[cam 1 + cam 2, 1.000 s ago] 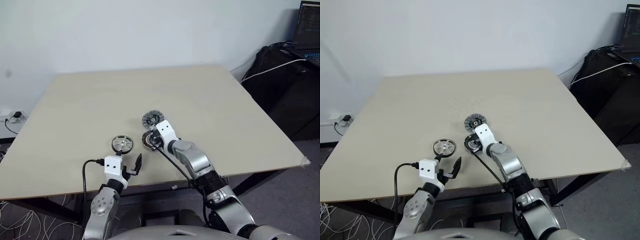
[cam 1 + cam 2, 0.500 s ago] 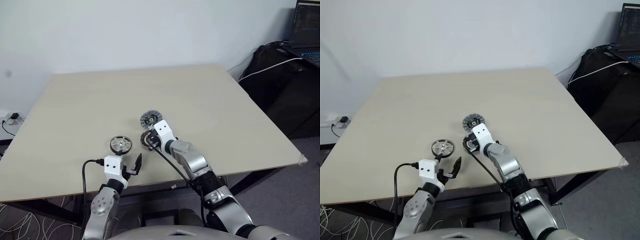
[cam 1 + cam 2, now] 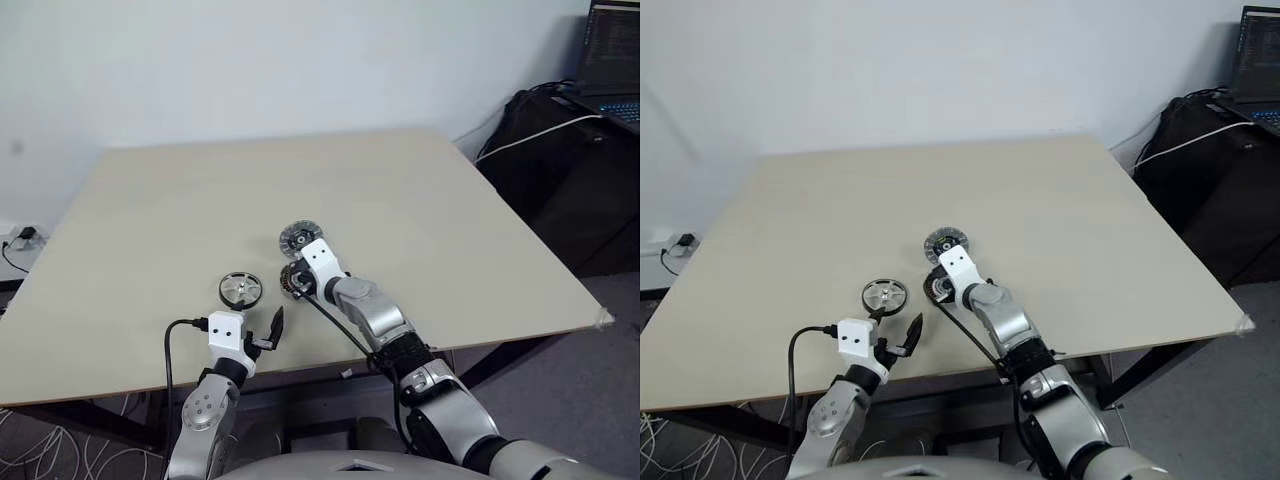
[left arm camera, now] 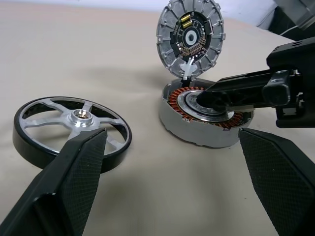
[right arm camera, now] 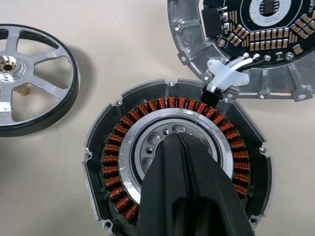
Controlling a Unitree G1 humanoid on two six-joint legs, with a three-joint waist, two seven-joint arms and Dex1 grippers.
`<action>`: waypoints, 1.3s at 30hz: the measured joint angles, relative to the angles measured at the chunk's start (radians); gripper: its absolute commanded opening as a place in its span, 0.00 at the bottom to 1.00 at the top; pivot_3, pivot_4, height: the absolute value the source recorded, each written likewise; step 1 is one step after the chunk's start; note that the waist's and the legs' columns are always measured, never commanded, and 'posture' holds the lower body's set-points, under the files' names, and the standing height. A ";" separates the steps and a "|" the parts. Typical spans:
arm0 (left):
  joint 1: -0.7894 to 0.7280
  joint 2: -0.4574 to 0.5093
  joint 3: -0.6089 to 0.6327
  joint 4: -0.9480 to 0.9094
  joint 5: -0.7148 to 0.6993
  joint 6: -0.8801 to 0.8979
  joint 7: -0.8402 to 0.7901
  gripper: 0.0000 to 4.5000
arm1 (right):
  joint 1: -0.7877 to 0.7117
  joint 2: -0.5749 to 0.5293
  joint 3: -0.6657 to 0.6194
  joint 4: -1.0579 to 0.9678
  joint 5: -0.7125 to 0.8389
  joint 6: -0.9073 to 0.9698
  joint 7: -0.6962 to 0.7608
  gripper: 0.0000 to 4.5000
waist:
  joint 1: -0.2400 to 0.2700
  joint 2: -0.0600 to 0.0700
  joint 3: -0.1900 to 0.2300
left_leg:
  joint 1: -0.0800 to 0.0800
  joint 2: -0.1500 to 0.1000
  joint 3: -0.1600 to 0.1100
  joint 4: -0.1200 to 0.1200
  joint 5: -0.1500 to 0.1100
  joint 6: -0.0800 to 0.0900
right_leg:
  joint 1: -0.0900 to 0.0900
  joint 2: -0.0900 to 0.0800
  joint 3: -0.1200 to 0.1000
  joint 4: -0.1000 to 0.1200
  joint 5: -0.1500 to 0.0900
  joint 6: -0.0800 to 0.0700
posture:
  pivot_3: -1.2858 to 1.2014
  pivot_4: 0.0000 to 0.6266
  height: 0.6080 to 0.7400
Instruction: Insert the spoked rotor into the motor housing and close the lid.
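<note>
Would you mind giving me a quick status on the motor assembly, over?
Left gripper open, idle near spoked rotor. Right gripper shut, tips over motor housing centre. Rotor not inserted, lying beside housing; lid open. Right gripper in the rotor's way.

Spoked rotor on table, left of motor housing, lid just behind housing

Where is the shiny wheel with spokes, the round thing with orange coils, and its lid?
spoked rotor (image 4: pixel 78 117): left wrist view, on its silver centre hub.
motor housing (image 5: pixel 123 147): right wrist view, on its ring of copper coils.
lid (image 4: pixel 191 35): left wrist view, on its dark centre.
</note>
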 measured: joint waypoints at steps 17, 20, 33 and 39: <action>0.031 -0.043 0.083 0.000 -0.010 -0.023 0.108 1.00 | 0.306 -0.164 0.058 -0.473 0.048 -0.145 0.176 0.00 | 0.015 -0.002 0.000 | -0.002 0.000 0.000 0.000 -0.002 -0.001 | -0.001 -0.001 -0.001 -0.001 -0.004 0.005 | 0.52 0.00 1.00; 0.026 -0.086 0.136 -0.004 -0.093 0.027 0.119 1.00 | 0.371 -0.183 0.036 -0.530 0.062 -0.119 0.173 0.00 | 0.016 -0.003 0.001 | -0.002 0.001 0.000 0.002 -0.003 -0.003 | 0.000 -0.001 -0.001 0.000 -0.004 0.005 | 0.52 0.00 1.00; -0.125 -0.092 0.239 -0.009 -0.307 0.318 0.106 1.00 | 0.519 -0.237 -0.015 -0.685 0.154 -0.128 0.204 0.00 | 0.018 -0.013 0.006 | -0.003 0.000 0.000 0.003 -0.002 -0.002 | 0.001 -0.001 -0.002 -0.001 -0.003 0.006 | 0.52 0.00 1.00; -0.210 -0.105 0.286 0.010 -0.416 0.416 0.094 0.96 | 0.522 -0.236 -0.014 -0.690 0.156 -0.134 0.191 0.00 | 0.018 -0.014 0.007 | -0.002 0.001 -0.001 0.003 -0.002 -0.002 | 0.001 0.000 -0.002 -0.001 -0.003 0.006 | 0.52 0.00 1.00</action>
